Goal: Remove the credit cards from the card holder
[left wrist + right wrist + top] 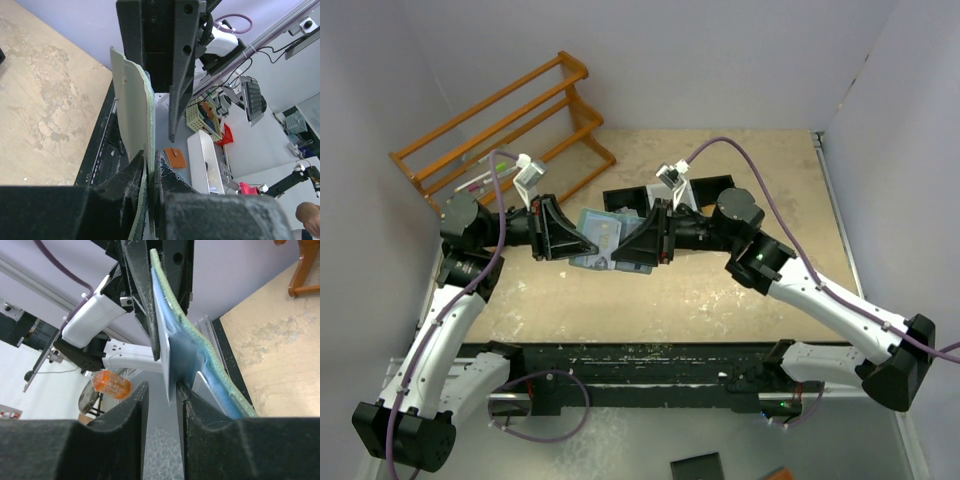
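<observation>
the two arms meet over the middle of the tan bench (720, 290), their tips facing each other with the card holder (600, 232) slung between them, clear of the surface and lying open with its light blue inside turned up. the left end effector (578, 243) is pressed together on the card holder: in its own wrist view the two black fingers (132, 182) pinch the lower edge of the curved, pale green flap (131, 110), which rises on edge toward the right arm's black fingers above. the right end effector (625, 250) is spread a little. from its wrist view the two fingers (132, 410) stand either side of a thin pale credit card (165, 360) that sticks out of the light blue pocket, and there is a clear gap on one side of it, so the card sits between the fingers without being clamped. beside the card the card holder (210, 365) shows its blue lining with the green outer skin behind it. i cannot tell how many cards are in the slots. beyond the end effectors a black-and-white bin tray (705, 190) sits on the bench, and an orange wooden rack (500, 120) stands at the far left corner, well apart from the card holder.
</observation>
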You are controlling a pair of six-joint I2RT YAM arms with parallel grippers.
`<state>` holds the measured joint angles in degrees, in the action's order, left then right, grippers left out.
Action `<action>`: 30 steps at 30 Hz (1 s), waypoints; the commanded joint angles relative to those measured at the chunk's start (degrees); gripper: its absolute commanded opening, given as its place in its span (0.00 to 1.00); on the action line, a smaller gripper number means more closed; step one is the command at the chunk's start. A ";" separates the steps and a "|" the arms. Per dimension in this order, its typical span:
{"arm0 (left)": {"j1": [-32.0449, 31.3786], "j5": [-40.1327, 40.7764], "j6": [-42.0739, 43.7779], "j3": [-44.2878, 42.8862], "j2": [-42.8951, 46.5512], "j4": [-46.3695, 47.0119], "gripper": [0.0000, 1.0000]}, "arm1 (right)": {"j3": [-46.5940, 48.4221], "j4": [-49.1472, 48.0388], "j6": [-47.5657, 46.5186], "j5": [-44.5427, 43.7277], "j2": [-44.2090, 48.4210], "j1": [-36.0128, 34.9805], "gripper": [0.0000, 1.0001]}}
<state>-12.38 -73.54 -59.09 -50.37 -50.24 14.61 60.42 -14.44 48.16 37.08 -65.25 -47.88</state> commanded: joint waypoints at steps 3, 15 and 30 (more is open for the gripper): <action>0.38 -0.38 -0.68 -2.72 1.08 2.93 0.00 | 2.32 -7.67 2.26 0.99 -0.61 0.07 0.22; 0.34 -0.12 -0.91 -2.74 1.27 2.38 0.00 | -0.51 -9.97 4.52 2.54 1.58 0.06 0.00; 0.29 0.06 -2.96 -3.03 1.18 4.19 0.00 | -4.68 -8.33 4.20 -0.01 5.34 0.90 0.00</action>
<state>-12.19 -73.93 -61.12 -51.00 -49.63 15.81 55.77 -19.75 51.90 36.95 -61.28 -47.20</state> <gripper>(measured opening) 0.115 0.005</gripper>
